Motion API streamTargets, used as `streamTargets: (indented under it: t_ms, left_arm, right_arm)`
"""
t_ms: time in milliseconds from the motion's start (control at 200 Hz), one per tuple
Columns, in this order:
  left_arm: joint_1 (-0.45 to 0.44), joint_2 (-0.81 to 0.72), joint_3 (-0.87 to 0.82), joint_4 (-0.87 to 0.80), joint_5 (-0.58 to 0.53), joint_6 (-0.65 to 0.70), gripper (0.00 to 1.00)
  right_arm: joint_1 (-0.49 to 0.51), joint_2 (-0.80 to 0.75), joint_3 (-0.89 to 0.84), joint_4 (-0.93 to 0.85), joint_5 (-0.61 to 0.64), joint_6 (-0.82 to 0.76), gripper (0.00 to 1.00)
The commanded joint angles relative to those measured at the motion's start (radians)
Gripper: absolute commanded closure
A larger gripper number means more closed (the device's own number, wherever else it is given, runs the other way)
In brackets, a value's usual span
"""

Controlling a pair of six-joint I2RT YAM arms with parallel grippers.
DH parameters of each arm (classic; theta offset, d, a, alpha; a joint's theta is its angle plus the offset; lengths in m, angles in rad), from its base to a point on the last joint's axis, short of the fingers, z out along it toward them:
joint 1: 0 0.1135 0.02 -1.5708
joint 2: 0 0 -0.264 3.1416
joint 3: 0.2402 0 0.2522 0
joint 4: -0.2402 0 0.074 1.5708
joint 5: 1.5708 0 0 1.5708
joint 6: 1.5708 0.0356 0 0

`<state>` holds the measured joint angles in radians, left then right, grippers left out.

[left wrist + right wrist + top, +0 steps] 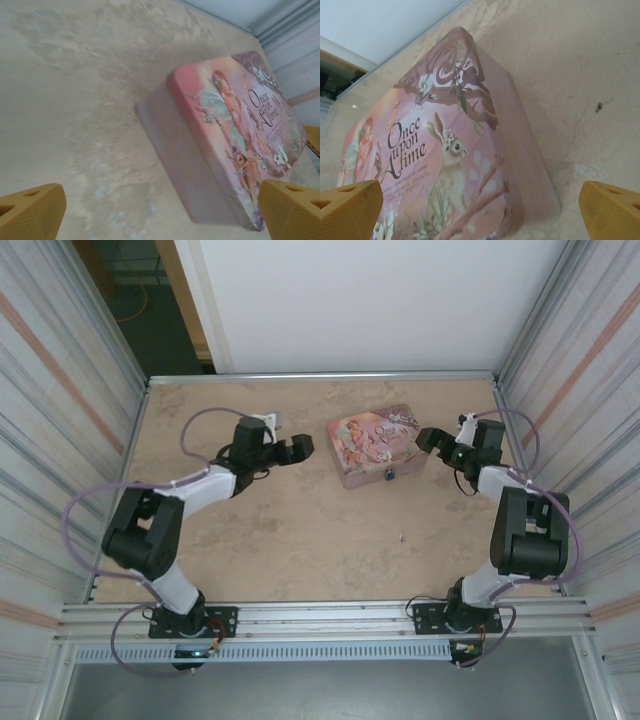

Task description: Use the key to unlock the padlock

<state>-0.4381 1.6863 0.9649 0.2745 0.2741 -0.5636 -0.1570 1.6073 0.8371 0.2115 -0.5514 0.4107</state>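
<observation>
The tiny blue-teal padlock hangs on the near side of the pink illustrated tin. The key is a pale sliver lying on the table, nearer to me than the tin. My left gripper hovers just left of the tin, open and empty. In the left wrist view the left gripper faces the tin at its corner. My right gripper sits at the tin's right end, open. In the right wrist view the right gripper looks over the tin's lid.
The beige table is fenced by corrugated metal walls on both sides and a rail at the near edge. A dark speck marks the table right of the tin.
</observation>
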Motion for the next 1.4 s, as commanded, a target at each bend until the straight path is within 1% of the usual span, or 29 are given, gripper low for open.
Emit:
streamTargets:
  t_ms: [0,281,441,601,817,1017,1242,1398]
  left_arm:
    - [-0.033,0.081,0.086,0.022,0.064,-0.052,0.01]
    - [-0.100,0.261,0.247,0.015,0.139,-0.094,0.01]
    - [-0.120,0.314,0.298,0.011,0.162,-0.107,0.01]
    - [-0.132,0.334,0.317,0.008,0.180,-0.116,0.01]
    - [-0.133,0.315,0.306,0.006,0.187,-0.119,0.01]
    - [-0.129,0.266,0.271,-0.001,0.175,-0.103,0.01]
    - [-0.099,0.180,0.187,-0.001,0.159,-0.092,0.01]
    - [-0.068,0.118,0.121,-0.007,0.150,-0.082,0.01]
  right_arm:
    - [-0.004,0.056,0.053,-0.019,-0.078,-0.013,0.01]
    - [-0.003,0.138,0.113,-0.034,-0.149,-0.047,0.01]
    - [0.003,0.153,0.125,-0.036,-0.180,-0.050,0.01]
    - [0.024,0.150,0.128,-0.056,-0.201,-0.062,0.01]
    - [0.061,0.113,0.116,-0.096,-0.208,-0.075,0.01]
    - [0.109,0.056,0.083,-0.127,-0.219,-0.074,0.01]
    - [0.194,-0.021,0.016,-0.118,-0.202,-0.030,0.01]
    - [0.287,-0.064,-0.027,-0.093,-0.162,0.015,0.01]
